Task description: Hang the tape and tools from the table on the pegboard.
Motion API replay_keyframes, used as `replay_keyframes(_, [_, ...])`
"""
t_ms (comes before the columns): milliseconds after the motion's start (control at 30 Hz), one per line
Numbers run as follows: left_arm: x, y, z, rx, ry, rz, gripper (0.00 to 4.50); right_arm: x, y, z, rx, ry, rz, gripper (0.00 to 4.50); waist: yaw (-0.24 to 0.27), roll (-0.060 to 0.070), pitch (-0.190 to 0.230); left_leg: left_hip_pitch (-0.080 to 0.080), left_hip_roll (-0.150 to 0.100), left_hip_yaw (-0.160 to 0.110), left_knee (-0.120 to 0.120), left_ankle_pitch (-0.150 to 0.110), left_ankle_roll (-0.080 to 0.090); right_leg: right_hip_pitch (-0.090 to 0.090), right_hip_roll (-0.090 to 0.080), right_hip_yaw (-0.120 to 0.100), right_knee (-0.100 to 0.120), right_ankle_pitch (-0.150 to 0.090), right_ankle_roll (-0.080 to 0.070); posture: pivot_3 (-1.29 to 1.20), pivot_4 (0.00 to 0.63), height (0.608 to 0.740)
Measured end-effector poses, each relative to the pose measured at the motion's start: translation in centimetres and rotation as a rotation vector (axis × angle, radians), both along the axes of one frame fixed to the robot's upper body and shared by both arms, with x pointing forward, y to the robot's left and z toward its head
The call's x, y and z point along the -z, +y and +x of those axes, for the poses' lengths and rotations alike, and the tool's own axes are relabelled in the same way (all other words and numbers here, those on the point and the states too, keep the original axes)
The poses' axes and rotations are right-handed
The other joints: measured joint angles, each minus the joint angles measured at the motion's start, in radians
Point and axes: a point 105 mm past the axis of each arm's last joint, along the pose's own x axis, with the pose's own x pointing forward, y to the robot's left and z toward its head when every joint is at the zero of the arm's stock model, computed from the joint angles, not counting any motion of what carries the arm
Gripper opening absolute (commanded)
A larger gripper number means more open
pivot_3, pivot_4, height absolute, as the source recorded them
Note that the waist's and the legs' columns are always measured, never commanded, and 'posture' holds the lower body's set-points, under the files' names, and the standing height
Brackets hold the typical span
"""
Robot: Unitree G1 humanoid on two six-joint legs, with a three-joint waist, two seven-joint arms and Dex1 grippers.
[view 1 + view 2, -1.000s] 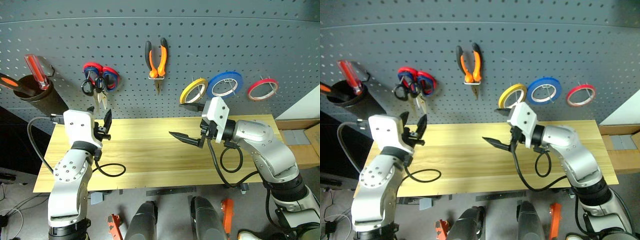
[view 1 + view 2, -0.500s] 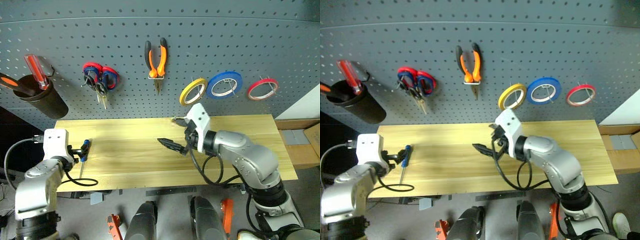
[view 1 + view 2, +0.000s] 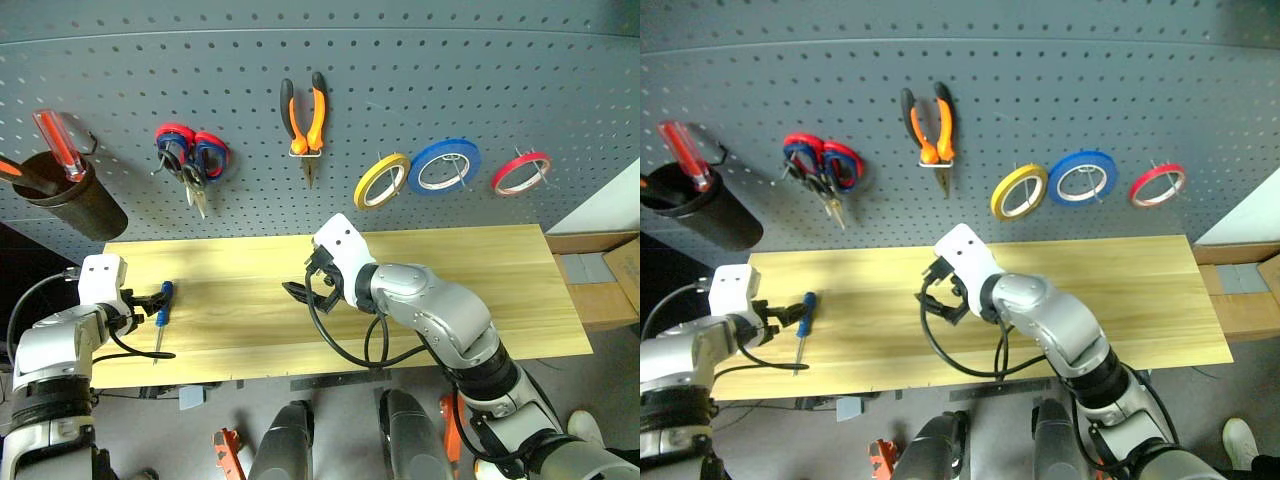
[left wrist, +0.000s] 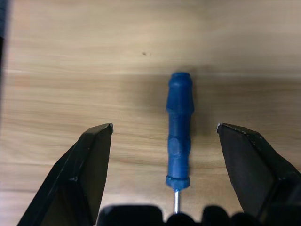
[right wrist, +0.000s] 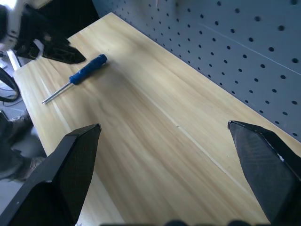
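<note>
in the left eye view, the wide dark grey pegboard [image 3: 400,60] fills the upper half of the frame. on it hang, from left to right, small black-handled scissors [image 3: 190,175] together with red-and-blue-handled scissors [image 3: 205,155], orange-and-black-handled needle-nose pliers [image 3: 305,115], a yellow ring of tape [image 3: 383,180], a larger blue ring of tape [image 3: 445,166] and the thin red ring of tape [image 3: 521,172]. at the upper left a dark cup [image 3: 65,195] holds a red-handled screwdriver [image 3: 57,140]. the long light yellow wooden table [image 3: 500,290] crosses the middle. on its left part lies the slim blue-handled screwdriver [image 3: 160,312], just beside the left gripper [image 3: 150,302] at the lower left. the right gripper [image 3: 305,290] hangs over the table's centre, holding nothing.

in the left wrist view, the blue screwdriver lies on the wood in mid-frame between the two black fingers [image 4: 84,174], which stand wide apart and clear of it on both sides.

in the right wrist view, the right arm's fingers [image 5: 70,174] are spread wide over bare planks; the blue screwdriver and the left gripper sit in the upper left of the frame, and the pegboard in the upper right.
</note>
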Motion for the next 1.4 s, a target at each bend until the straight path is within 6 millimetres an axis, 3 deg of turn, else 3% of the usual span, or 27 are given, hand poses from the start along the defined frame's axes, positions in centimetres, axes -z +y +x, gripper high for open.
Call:
replay_keyframes(133, [1.4,0.0,0.3,0.011,0.044,0.002,3.81,0.3,0.1,-0.2,-0.008,-0.003,-0.021,4.50,-0.004,-0.001,0.011,-0.001,0.000,0.000,0.000,0.000,0.000,-0.001,0.000,0.000,0.000,0.000,0.000,-0.05,0.401,0.740])
replay_keyframes(267, [1.4,-0.4,1.1,0.023,0.034,0.006,3.64,0.3,0.0,-0.3,-0.016,-0.006,-0.031,4.50,-0.008,-0.001,0.021,-0.001,0.000,0.001,0.000,0.000,0.000,-0.001,0.000,0.000,0.000,0.000,0.000,-0.06,0.411,0.740])
replay_keyframes(367, [1.4,-0.4,1.2,0.021,0.031,0.002,2.95,0.1,-0.1,-0.5,-0.021,-0.021,-0.040,4.50,-0.014,0.000,0.024,-0.001,0.000,0.001,0.000,0.000,0.000,-0.001,0.000,0.000,0.000,0.000,0.000,-0.07,0.411,0.740])
replay_keyframes(600, [1.7,0.2,0.6,-0.019,0.028,-0.003,0.49,-0.1,-0.1,-0.6,-0.031,-0.036,-0.048,4.50,-0.032,0.001,0.025,0.000,0.001,0.002,0.000,0.000,0.000,-0.002,0.000,0.000,0.001,0.000,0.000,-0.07,0.396,0.740])
replay_keyframes(800, [2.2,0.6,-1.1,-0.070,-0.038,0.041,0.45,-0.7,-0.6,-0.2,-0.007,-0.037,-0.020,4.50,-0.027,0.001,0.025,-0.001,0.006,0.001,-0.001,-0.001,0.000,-0.003,-0.001,0.000,0.000,0.000,0.000,-0.06,0.367,0.740])
replay_keyframes(967, [1.4,0.3,-2.3,-0.138,-0.211,0.082,0.45,-2.0,-1.5,0.3,-0.019,-0.093,0.020,4.50,-0.023,0.000,0.024,-0.001,0.006,0.001,-0.001,-0.001,-0.001,-0.003,-0.001,0.000,-0.001,0.000,0.000,-0.05,0.344,0.740])
replay_keyframes(1167, [-2.0,-1.7,-3.1,-0.067,-0.423,0.175,0.45,-3.9,-2.2,-0.4,-0.149,-0.184,0.073,4.50,-0.020,-0.002,0.023,-0.002,0.007,0.001,-0.001,-0.001,-0.001,-0.003,-0.001,-0.001,-0.002,0.000,0.000,-0.04,0.296,0.740])
replay_keyframes(1400, [-8.0,-3.9,-4.2,-0.028,-0.701,0.344,0.45,-5.1,-3.7,-1.4,-0.271,-0.185,0.090,4.50,-0.016,-0.007,0.012,-0.002,0.007,0.001,-0.001,-0.001,-0.001,-0.002,-0.001,-0.001,-0.003,0.000,0.000,0.01,0.224,0.740])
